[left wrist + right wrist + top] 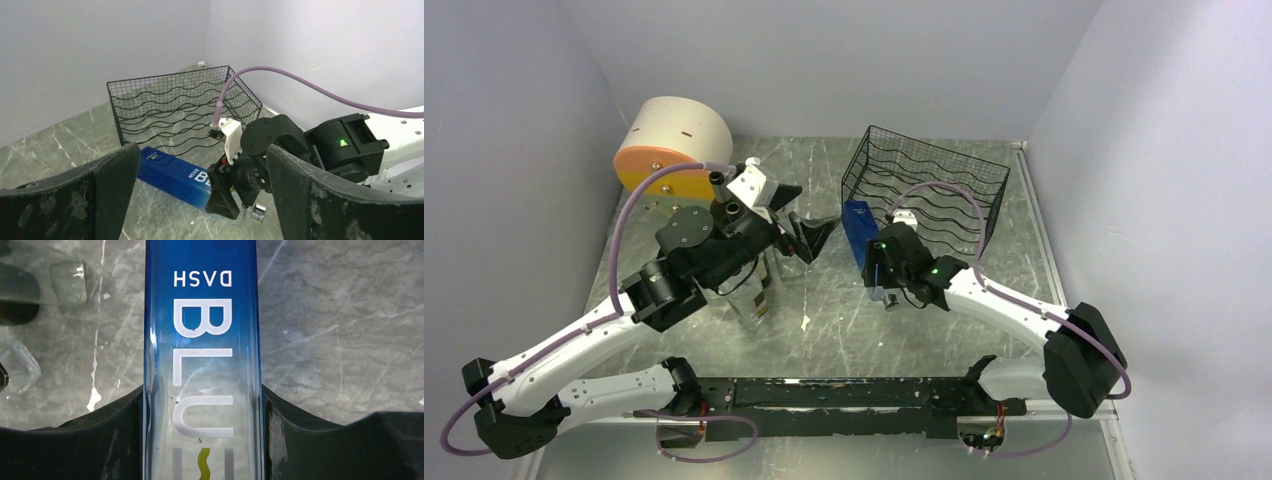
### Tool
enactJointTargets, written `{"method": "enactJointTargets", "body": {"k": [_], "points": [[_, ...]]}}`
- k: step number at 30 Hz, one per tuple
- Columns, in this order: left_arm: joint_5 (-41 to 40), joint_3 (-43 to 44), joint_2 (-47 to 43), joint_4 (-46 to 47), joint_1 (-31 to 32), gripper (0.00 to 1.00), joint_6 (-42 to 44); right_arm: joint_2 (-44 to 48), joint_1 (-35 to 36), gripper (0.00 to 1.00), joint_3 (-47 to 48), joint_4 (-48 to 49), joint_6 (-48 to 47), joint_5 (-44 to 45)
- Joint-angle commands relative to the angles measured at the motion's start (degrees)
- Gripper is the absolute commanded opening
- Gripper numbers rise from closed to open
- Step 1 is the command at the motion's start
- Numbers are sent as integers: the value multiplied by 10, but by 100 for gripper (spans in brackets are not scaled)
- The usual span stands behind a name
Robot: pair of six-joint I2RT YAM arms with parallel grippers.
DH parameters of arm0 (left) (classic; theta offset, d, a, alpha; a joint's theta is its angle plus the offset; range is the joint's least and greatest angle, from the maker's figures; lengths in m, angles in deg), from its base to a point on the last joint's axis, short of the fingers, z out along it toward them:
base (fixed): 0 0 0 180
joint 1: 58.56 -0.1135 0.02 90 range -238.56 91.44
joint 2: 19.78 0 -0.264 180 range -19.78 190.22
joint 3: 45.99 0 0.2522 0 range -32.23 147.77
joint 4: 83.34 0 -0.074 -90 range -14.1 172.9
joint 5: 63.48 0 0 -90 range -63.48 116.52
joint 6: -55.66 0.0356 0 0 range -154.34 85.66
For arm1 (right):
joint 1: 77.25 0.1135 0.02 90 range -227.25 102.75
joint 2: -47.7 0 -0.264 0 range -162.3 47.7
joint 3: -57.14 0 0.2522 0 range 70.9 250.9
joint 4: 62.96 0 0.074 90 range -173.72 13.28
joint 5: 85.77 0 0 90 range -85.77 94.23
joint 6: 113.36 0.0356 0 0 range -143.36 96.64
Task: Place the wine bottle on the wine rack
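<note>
The wine bottle [858, 230] is a square blue glass bottle with white lettering, lying lengthwise low over the table. My right gripper [880, 268] is shut on its clear lower half, and both fingers [300, 440] press its sides [202, 340]. Its blue end [165, 170] points at the near left corner of the black wire wine rack [929, 185], just outside the rack's open near side. My left gripper [804, 228] stands wide open to the left of the bottle, holding nothing. Its fingers [95, 195] frame the bottle in the left wrist view.
A cream and orange drum [669, 145] lies at the back left. Clear glass bottles [754, 290] stand under my left arm, and glass pieces [20, 365] show left of the held bottle. Grey walls close in on three sides.
</note>
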Motion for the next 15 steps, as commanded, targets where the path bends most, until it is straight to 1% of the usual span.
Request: {"method": "enactJointTargets", "body": {"k": [1,9,13,15], "points": [[-20,19,-14,-32,1,100,-13,-6,-1,0,39,129,22,53],[4,27,-11,-39,2,98,7,-27,-4,0,61,115,26,97],[14,23,-16,-37,1,98,5,-30,-7,0,63,134,20,101],[7,29,-16,-45,1,99,2,-37,-9,0,67,140,28,107]]}}
